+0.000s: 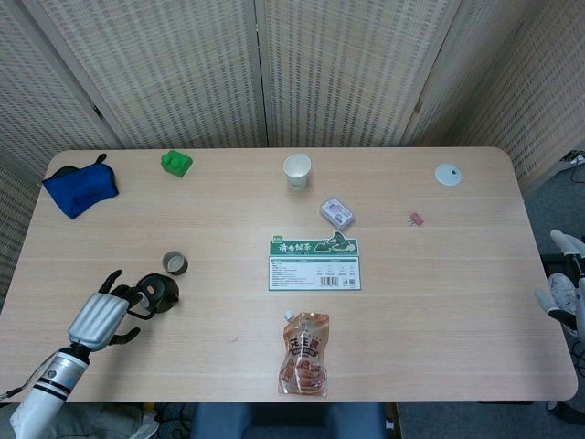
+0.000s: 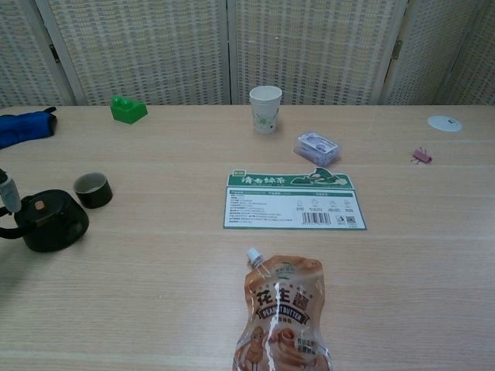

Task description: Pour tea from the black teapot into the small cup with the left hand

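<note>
The black teapot (image 1: 158, 293) (image 2: 46, 222) stands upright on the table near the left front, its handle pointing left. Just behind and to the right of it is the small dark cup (image 1: 175, 263) (image 2: 93, 189), upright. My left hand (image 1: 99, 317) lies just left of the teapot with its fingers spread towards the handle, and it holds nothing. In the chest view only one fingertip (image 2: 8, 192) shows, above the handle. My right hand (image 1: 564, 282) hangs off the table's right edge, fingers apart and empty.
A peanut butter pouch (image 1: 304, 353) lies at the front centre, with a green-and-white card (image 1: 314, 263) behind it. Further back are a paper cup (image 1: 297, 171), a purple packet (image 1: 336, 212), a green block (image 1: 176, 163), a blue cloth (image 1: 82, 187), a pink clip (image 1: 417, 219) and a white disc (image 1: 447, 174).
</note>
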`<move>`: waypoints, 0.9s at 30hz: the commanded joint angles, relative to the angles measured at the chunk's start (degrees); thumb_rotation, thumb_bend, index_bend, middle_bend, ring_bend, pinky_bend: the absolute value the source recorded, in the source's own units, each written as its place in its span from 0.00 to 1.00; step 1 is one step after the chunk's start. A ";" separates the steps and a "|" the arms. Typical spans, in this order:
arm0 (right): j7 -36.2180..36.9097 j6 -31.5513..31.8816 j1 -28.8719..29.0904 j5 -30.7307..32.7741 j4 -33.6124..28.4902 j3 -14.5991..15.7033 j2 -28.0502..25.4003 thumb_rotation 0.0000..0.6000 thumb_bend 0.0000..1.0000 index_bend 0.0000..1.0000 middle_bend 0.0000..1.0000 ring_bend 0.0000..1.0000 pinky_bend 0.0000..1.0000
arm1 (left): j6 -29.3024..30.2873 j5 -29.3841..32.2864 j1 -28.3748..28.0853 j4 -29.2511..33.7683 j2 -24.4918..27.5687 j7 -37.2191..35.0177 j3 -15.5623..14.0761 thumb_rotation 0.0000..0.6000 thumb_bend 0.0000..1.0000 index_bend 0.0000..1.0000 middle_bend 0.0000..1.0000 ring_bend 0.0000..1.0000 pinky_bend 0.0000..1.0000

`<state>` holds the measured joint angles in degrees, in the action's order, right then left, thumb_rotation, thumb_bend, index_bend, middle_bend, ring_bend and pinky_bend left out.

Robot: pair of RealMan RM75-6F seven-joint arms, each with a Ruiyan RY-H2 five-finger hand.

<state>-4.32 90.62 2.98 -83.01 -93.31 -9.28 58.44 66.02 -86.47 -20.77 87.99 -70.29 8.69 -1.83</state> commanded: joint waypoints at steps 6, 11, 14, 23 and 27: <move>0.14 0.03 -0.08 0.01 0.10 0.19 0.07 1.00 0.17 0.17 0.22 0.14 0.09 | -0.14 0.62 -0.20 -0.87 -1.17 0.55 0.36 1.00 0.26 0.43 0.38 0.31 0.00; 0.23 0.13 -0.20 0.06 0.22 0.31 0.14 1.00 0.17 0.17 0.22 0.14 0.09 | -0.79 1.27 -0.37 -1.43 -1.77 0.98 0.39 1.00 0.26 0.43 0.40 0.32 0.00; 0.28 0.08 -0.26 0.15 0.25 0.37 0.15 1.00 0.17 0.17 0.22 0.14 0.09 | -0.93 1.55 -0.41 -1.79 -2.09 1.18 0.43 1.00 0.26 0.43 0.40 0.32 0.00; 0.49 0.04 -0.37 0.33 0.42 0.49 0.25 1.00 0.17 0.17 0.22 0.14 0.09 | -1.11 2.01 -0.31 -2.33 -2.77 1.84 0.25 1.00 0.26 0.44 0.42 0.33 0.00; 0.60 -0.01 -0.34 0.29 0.52 0.53 0.30 1.00 0.17 0.17 0.22 0.14 0.09 | -1.33 2.30 -0.27 -2.50 -3.02 2.63 0.11 1.00 0.26 0.44 0.42 0.33 0.00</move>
<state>-3.72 90.62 2.64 -82.73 -92.79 -8.75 58.74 64.74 -84.22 -21.05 85.52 -73.28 11.25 -1.69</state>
